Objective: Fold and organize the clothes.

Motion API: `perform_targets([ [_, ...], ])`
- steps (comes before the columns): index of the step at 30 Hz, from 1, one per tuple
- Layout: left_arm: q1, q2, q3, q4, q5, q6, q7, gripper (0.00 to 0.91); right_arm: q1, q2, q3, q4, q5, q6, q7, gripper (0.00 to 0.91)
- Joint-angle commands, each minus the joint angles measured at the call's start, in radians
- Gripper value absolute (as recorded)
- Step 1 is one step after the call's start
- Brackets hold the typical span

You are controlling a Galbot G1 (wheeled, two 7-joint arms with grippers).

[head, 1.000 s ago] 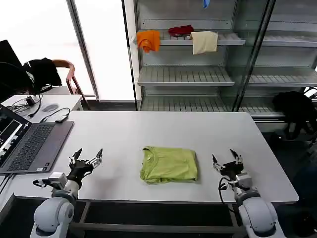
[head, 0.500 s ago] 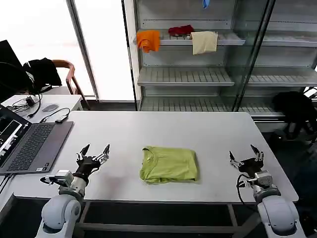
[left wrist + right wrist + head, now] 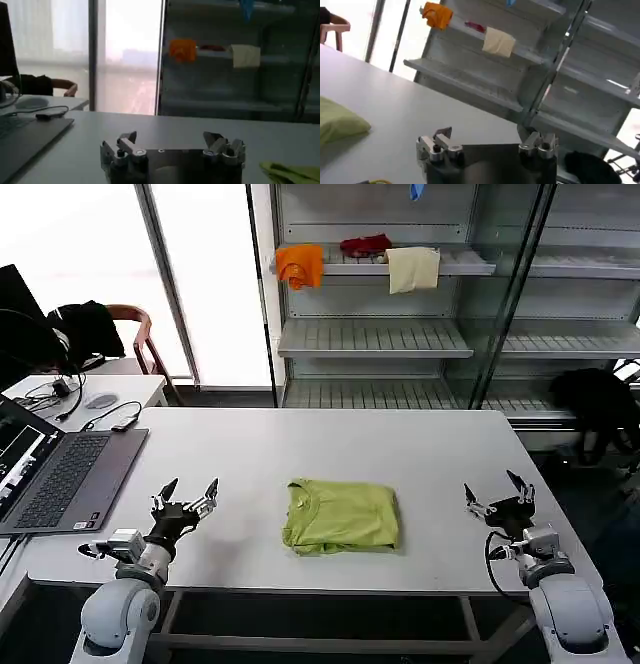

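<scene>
- T-shirt [image 3: 341, 516]: lime yellow-green, folded into a compact rectangle, flat on the bench [image 3: 330, 446] near its front edge, abt midway btwn the two arms. Ribbed round collar faces the robot's left, top layer smooth, a few wrinkles at the front-left corner.
- Left wrist view catches a corner of the T-shirt [image 3: 290, 171]; right wrist view shows a rounded folded edge [image 3: 340, 122] lying on the bench surface.
- Left pincer [image 3: 185, 496]: low over the bench front, left of the T-shirt, well apart from it. Fingers spread wide, nothing btwn them. In its own wrist view [image 3: 174, 141] the two fingertips stand far apart over bare bench.
- Right pincer [image 3: 497, 493]: near the bench's front-right corner, right of the T-shirt, also well apart. Fingers splayed wide, holding nothing; own wrist view [image 3: 487, 137] shows the same gap.
- Neither pincer touches the cloth.
- Laptop [image 3: 60, 474]: open, on the bench's left end, w/ a cable running off behind it.
- Behind the bench: shelf unit [image 3: 375, 339] w/ an orange cloth [image 3: 300, 264], red cloth [image 3: 365, 245] and cream cloth [image 3: 412, 268] draped on the upper shelf.
- Chair [image 3: 135, 334] w/ a black garment [image 3: 85, 326] stands back left by the window.
</scene>
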Motion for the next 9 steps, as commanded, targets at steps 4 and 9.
perform_targets([
  [4,0.001,-0.002,0.013,-0.004,0.003,-0.016,0.002,0.907,-0.007,-0.03,0.012,-0.046,0.027,0.064,-0.049,0.907],
  [9,0.0,-0.009,0.017,-0.015,0.001,-0.011,-0.002,0.907,0.005,-0.036,0.0,-0.058,0.04,0.06,-0.034,0.907],
])
